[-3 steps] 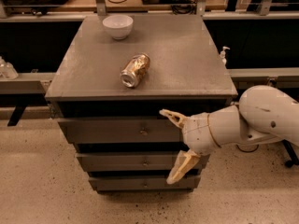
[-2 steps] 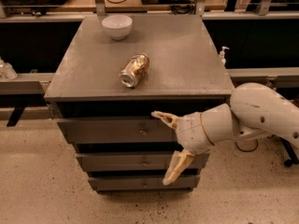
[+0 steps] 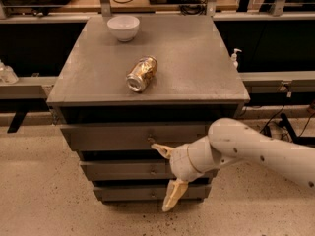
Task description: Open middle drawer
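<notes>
A grey desk (image 3: 197, 58) with three stacked drawer fronts is seen from above and in front. The middle drawer (image 3: 118, 170) is found between the top drawer (image 3: 113, 136) and the bottom drawer (image 3: 123, 192); its long flat front appears pushed in, with a dark gap above it. Its right part is covered by the white arm (image 3: 261, 151), which enters from the right edge, where it is cut off. A small round knob (image 3: 153, 170) can just be made out at the centre of the middle front, close beside the wrist.

The end effector (image 3: 167, 173) is held in front of the drawers with its two tan fingers spread wide apart and nothing between them. The upper finger (image 3: 161, 149) is pointed left, just under the top drawer's knob; the lower finger (image 3: 173, 195) is hung down across the bottom drawer's front. Whether either finger touches a front cannot be told.

On the desk, a crushed can (image 3: 142, 73) is laid on its side near the middle, and a white bowl (image 3: 123, 27) is set upright at the back, well apart from it. The far background is dark and hard to make out.
</notes>
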Robot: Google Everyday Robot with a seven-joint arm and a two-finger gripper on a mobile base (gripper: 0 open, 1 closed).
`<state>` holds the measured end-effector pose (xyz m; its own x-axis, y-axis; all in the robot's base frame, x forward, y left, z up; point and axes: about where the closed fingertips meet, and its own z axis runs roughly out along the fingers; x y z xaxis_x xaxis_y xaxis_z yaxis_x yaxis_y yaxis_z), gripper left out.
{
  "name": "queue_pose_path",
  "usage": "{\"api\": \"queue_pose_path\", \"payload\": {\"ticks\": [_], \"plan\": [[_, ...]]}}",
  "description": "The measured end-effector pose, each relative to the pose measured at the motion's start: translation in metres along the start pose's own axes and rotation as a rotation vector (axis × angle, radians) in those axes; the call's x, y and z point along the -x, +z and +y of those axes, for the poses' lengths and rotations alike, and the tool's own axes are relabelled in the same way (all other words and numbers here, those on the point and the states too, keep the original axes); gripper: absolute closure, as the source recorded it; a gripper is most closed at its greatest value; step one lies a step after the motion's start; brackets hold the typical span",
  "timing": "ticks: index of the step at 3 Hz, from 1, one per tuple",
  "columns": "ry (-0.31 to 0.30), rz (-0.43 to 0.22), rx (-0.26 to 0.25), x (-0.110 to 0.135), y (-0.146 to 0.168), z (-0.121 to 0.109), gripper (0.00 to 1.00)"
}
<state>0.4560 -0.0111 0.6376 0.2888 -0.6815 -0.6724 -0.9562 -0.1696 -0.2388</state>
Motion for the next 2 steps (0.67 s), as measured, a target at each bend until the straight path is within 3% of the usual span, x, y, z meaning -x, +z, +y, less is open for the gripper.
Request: {"api": "queue_pose_path", "payload": {"ticks": [1, 2], "plan": [[0.082, 0.104, -0.01, -0.046, 0.043, 0.019, 0.0], [0.093, 0.121, -0.083, -0.052, 0.046, 0.003, 0.0]]}}
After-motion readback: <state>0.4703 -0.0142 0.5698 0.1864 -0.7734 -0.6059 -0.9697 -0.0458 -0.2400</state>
